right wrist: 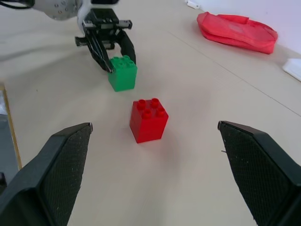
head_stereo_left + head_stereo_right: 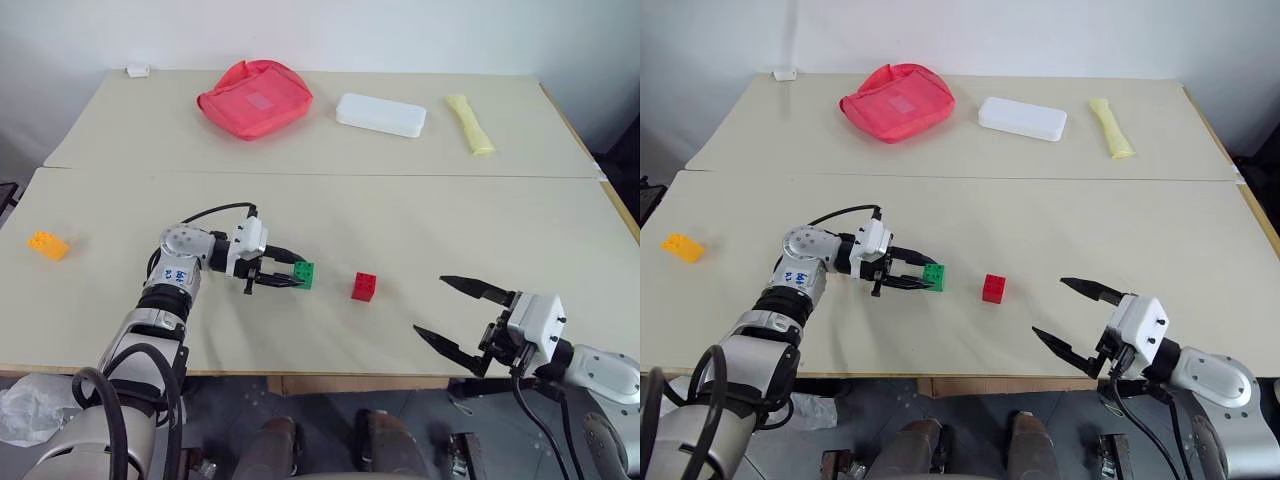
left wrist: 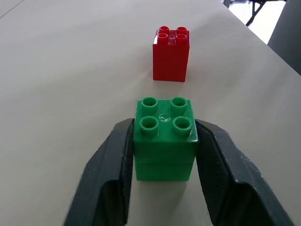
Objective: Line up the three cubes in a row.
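Note:
The green cube (image 2: 304, 275) stands on the table (image 2: 450, 230) with my left gripper (image 2: 298, 275) shut on it, one finger (image 3: 117, 160) pressed to each side. The red cube (image 2: 364, 286) stands a short gap to its right, free of both grippers. Far off at the table's left edge lies the orange-yellow cube (image 2: 48, 244). My right gripper (image 2: 430, 304) hangs open near the front right edge, to the right of the red cube, with nothing between its fingers.
On the far table lie a red mesh pouch (image 2: 255, 98), a white oblong box (image 2: 380, 114), a yellow wrapped stick (image 2: 470, 124) and a small white object (image 2: 137, 70). A seam (image 2: 320, 175) runs between the two tables.

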You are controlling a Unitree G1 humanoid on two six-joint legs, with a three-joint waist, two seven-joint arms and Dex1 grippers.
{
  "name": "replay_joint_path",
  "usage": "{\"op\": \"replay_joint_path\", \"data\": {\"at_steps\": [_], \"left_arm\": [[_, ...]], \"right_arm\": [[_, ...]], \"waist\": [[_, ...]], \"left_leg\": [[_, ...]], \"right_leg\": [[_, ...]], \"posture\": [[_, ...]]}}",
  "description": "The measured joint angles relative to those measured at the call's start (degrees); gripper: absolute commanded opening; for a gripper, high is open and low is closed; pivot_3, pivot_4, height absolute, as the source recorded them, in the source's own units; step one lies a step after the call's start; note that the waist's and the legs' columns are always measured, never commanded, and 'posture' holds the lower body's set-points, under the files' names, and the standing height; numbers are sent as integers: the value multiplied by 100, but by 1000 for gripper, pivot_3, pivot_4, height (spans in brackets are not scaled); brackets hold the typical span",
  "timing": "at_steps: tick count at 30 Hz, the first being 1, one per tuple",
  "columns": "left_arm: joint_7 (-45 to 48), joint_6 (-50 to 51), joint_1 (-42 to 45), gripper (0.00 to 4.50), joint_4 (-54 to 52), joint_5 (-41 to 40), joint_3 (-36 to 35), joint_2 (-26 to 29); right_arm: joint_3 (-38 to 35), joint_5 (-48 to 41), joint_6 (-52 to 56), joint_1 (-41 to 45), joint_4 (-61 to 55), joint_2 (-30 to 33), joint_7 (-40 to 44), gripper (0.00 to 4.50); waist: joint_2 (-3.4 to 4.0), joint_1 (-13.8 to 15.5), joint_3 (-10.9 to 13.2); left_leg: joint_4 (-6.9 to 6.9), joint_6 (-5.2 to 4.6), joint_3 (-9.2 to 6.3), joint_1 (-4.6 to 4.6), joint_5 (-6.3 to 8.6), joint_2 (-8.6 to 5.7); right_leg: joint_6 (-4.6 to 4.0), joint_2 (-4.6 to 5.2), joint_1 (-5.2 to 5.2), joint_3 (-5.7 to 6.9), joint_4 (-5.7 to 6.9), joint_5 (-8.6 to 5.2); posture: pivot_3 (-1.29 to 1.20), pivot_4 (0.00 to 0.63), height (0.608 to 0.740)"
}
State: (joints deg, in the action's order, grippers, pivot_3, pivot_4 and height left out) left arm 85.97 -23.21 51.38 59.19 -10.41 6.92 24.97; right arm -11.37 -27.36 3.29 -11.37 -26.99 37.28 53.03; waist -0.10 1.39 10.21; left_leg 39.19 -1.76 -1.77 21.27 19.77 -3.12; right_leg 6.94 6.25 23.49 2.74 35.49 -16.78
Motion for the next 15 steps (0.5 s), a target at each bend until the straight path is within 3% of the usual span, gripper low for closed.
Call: {"op": "replay_joint_path", "data": {"at_steps": [4, 10, 13, 15], "left_arm": [[-19, 24, -62, 4293, -153, -53, -236, 128], [-536, 769, -1493, 4293, -2368, -663, -1082, 900], [-1335, 1564, -3323, 4404, -4315, -1056, -1947, 1335], [-1990, 1956, -4467, 4404, -5320, -1223, -2690, 1310]], "right_arm": [[258, -107, 144, 376, 8, 0, 79, 4500], [856, -225, 344, 1374, 177, -118, 296, 4500], [1130, -310, 432, 1823, 326, -368, 371, 4500], [1284, -356, 440, 2137, 416, -579, 387, 4500]], "waist": [[0, -10, 0], [0, -161, 0], [1, -247, 0], [-2, -271, 1]], "left_leg": [[1, 0, 0, 1, 0, 0], [-5, 12, -11, -1, 1, 20], [-10, 19, -16, -1, 6, 27], [-9, 22, -19, -1, 7, 31]], "right_leg": [[0, 1, 2, 0, 0, 0], [-6, 26, 6, -10, -2, -3], [-13, 29, 8, -34, -3, -6], [-14, 28, 5, -36, -10, -7]], "posture": [[0, 150, 740], [0, 150, 740], [0, 150, 740], [0, 150, 740]]}}
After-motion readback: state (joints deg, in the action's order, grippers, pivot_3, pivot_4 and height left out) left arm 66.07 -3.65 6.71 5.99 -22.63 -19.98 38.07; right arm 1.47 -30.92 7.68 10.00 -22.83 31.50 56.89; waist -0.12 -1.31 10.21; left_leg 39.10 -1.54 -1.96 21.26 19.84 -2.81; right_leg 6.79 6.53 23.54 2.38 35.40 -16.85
